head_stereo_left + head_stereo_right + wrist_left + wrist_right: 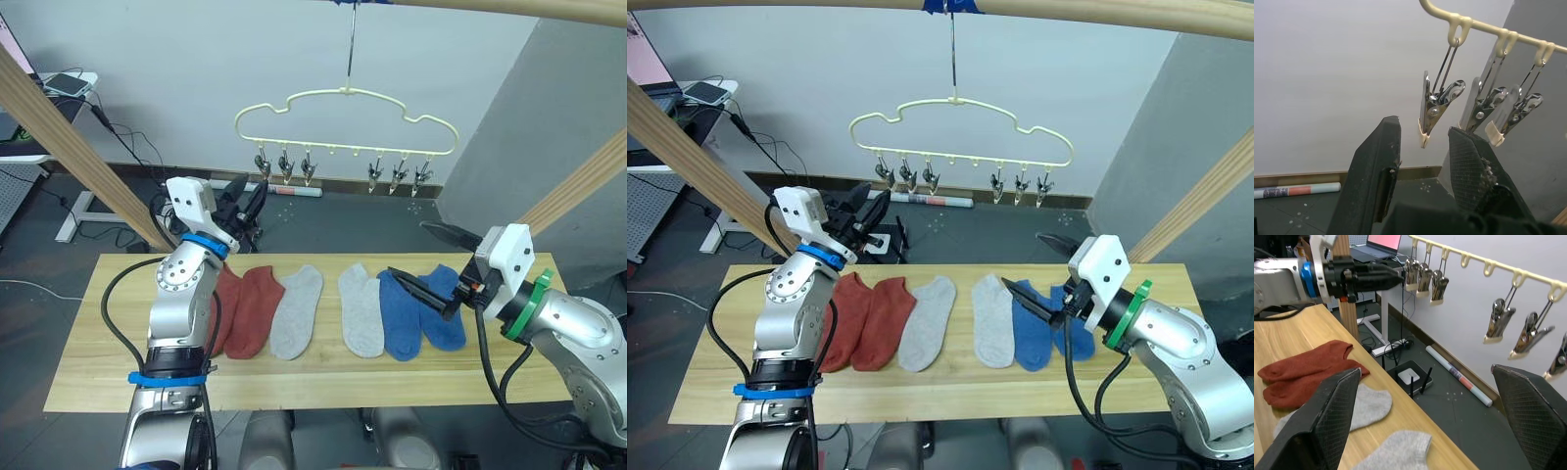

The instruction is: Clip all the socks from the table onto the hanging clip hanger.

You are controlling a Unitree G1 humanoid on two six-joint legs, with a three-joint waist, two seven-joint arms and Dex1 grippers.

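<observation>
Six socks (318, 311) flat on table (98, 377). Left gripper (1422, 147) parted, empty, just under clip hanger (345, 122) end clip; right gripper (431, 264) spread wide, empty.

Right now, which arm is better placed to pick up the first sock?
Probably the right. Its open claw hovers high above the table at the blue socks' end, while the left claw, also open and empty, is raised toward the clip hanger.

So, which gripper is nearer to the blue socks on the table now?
Right. The right gripper hangs open high above the table at the blue socks' end. The left gripper is raised at the far left, beyond the rust-red socks, pointing toward the clip hanger.
</observation>
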